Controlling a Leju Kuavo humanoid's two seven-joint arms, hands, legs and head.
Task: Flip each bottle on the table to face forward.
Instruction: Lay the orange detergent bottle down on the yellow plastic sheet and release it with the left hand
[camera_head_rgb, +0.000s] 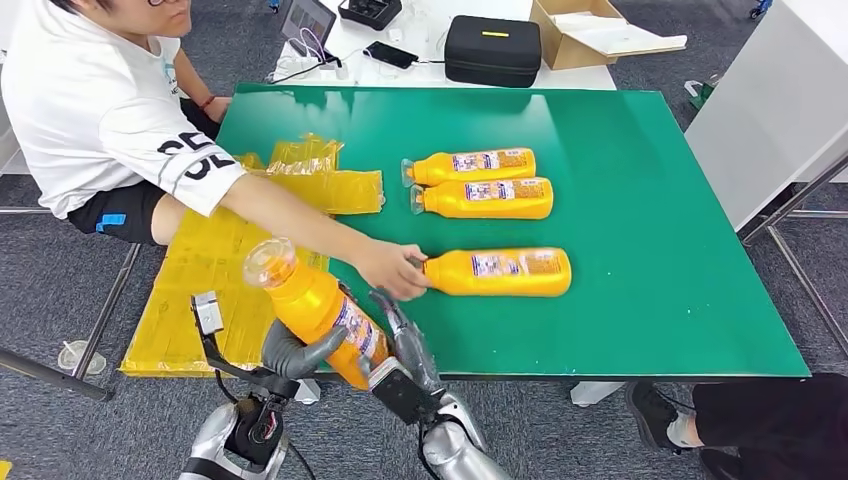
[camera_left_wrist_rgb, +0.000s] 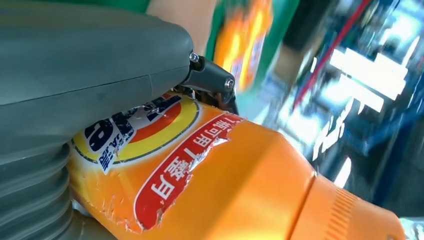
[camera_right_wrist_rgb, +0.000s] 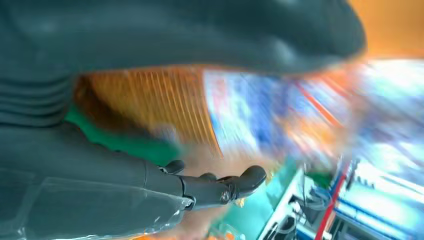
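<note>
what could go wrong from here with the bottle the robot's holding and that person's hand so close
The left hand holds the orange plastic bottle tilted off the green table's near edge; a slip could drop it to the floor. The person's hand at the nearest lying orange bottle sits by the right hand, risking contact.

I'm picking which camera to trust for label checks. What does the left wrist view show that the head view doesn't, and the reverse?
Left wrist view alone: the held bottle's label up close, a red band of printed characters with torn edges, and the ribbed orange neck.

Head view alone: the whole green table, all three other orange bottles lying on it, a person's hand at the nearest one, and the right robot hand beside the held bottle.

Both: the left robot hand gripping the orange bottle.
</note>
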